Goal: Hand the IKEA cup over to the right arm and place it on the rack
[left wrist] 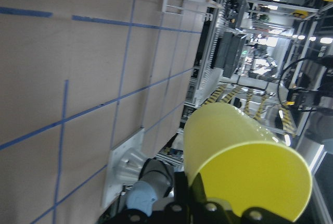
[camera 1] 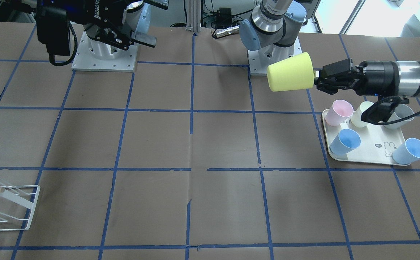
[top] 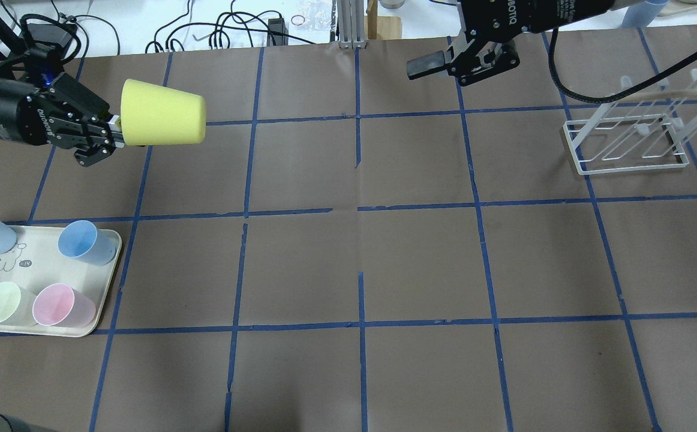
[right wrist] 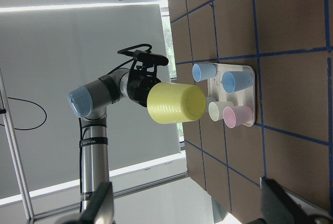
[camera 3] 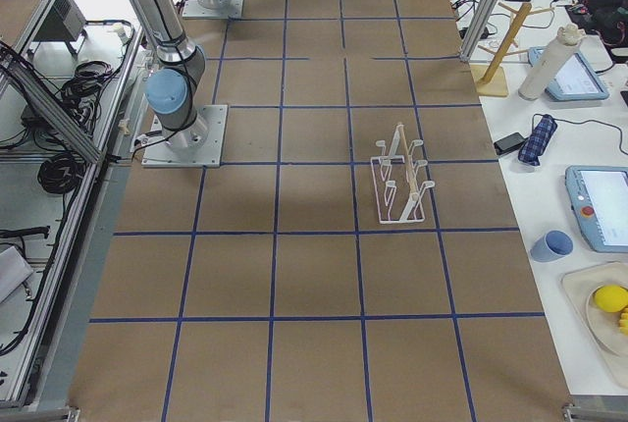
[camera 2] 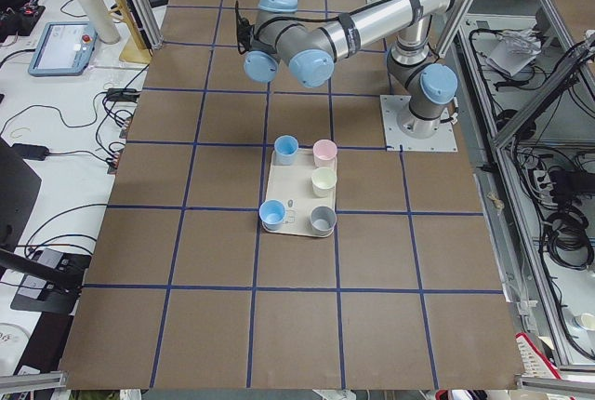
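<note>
The lemon-yellow IKEA cup [top: 162, 120] lies on its side in the air, its base pointing toward the table's middle. My left gripper [top: 116, 129] is shut on its rim and holds it well above the table. The cup also shows in the front view [camera 1: 291, 72], the left wrist view [left wrist: 244, 156] and the right wrist view [right wrist: 174, 103]. My right gripper [top: 459, 60] hangs open and empty near the far edge, apart from the cup. The white wire rack [top: 624, 138] with its wooden dowel stands at the right and holds nothing.
A cream rabbit tray [top: 42, 258] at the near left holds a pink cup [top: 60, 305], a pale cream-yellow cup [top: 2, 303], two blue cups [top: 84, 241] and a grey cup [camera 1: 399, 117]. Brown paper with blue tape lines covers the table.
</note>
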You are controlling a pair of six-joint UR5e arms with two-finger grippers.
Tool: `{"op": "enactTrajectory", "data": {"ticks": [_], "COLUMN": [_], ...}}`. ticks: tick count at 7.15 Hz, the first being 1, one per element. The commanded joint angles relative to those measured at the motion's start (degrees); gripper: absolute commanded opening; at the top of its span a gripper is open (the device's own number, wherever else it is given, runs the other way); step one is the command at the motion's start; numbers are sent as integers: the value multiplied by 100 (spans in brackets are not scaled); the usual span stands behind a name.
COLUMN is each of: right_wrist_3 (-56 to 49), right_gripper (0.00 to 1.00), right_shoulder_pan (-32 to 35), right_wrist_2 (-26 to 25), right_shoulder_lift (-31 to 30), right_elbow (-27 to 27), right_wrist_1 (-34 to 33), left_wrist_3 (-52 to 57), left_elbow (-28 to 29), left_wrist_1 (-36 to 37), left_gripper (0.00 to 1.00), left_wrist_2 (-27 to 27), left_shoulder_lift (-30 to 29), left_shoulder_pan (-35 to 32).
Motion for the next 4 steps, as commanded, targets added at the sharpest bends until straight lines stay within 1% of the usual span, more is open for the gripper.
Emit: {"op": "enactTrajectory", "data": {"ticks": [1,2,3,4], "right_wrist_3": [-9,-1,-9,8], "right_gripper": [100,99,99,99], "right_shoulder_pan": [71,124,194,307], "right_wrist_2": [61,88,88,97], "right_shoulder_lift": [-2,-2,-2,-2], "right_elbow": [168,221,308,431], "right_wrist_1": [6,6,-3,-12], "left_wrist_3": [425,574,671,724], "left_elbow": [-172,-207,-251,-391], "left_wrist_1": [-353,-354,-362,-397], "left_gripper": [0,0,0,0], "left_wrist_2": [-983,-1284,-1400,-1488], "left_shoulder_lift": [-29,-47,-12,-3], "left_shoulder_pan": [-579,-887,-1003,-978]}}
